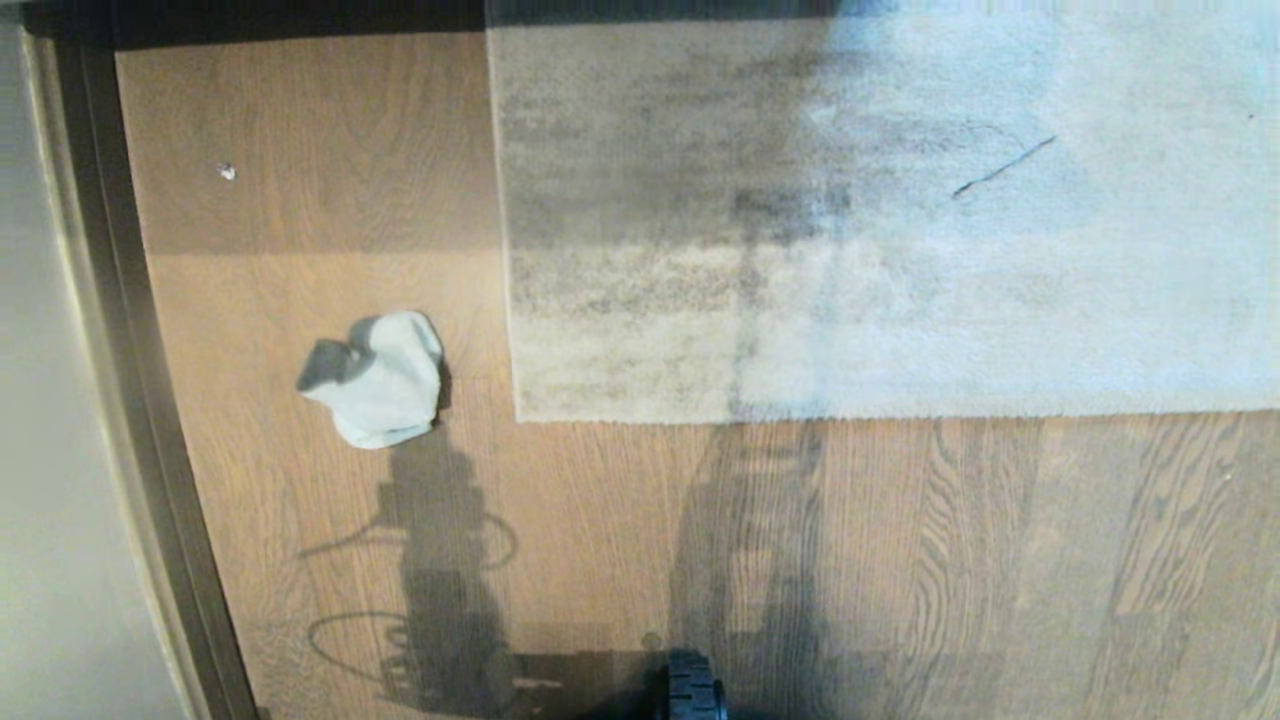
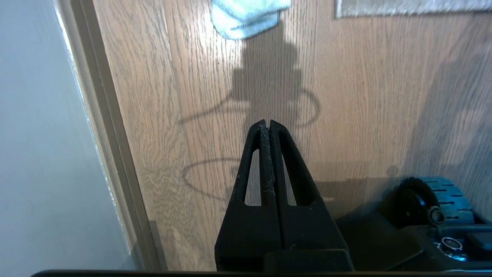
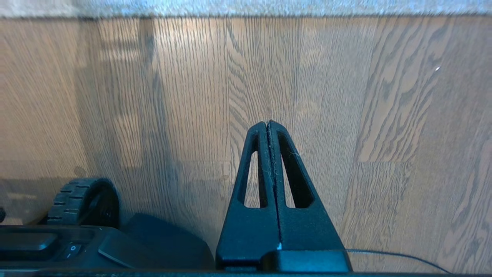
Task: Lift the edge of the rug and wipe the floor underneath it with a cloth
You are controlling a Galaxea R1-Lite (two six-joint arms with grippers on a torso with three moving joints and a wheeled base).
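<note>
Brown wood-grain floor (image 1: pixel 620 540) fills the scene, its plank seams plain to see, with a dark baseboard (image 1: pixel 130 380) running along the left side against a pale wall (image 1: pixel 50 400). A pale grey-beige rug (image 1: pixel 900 220) with darker mottled streaks lies flat on the planks; its rug edge (image 1: pixel 860 415) runs straight across the head view and meets a square corner (image 1: pixel 518 418) near the middle. The cloth (image 1: pixel 378 378) sits crumpled on the bare floor just left of that corner, apart from the rug, showing mostly its off-white face with a dark grey patch at one end. A small pale speck (image 1: pixel 227 172) lies on the floor farther away. A black treaded wheel (image 1: pixel 692 690) of the base shows at the near edge.

Neither arm appears in the head view. The left gripper (image 2: pixel 269 124) hangs above the floor short of the cloth, its fingers pressed together and holding nothing. The right gripper (image 3: pixel 268 124) hangs over bare planks short of the rug edge, fingers likewise pressed together and empty.
</note>
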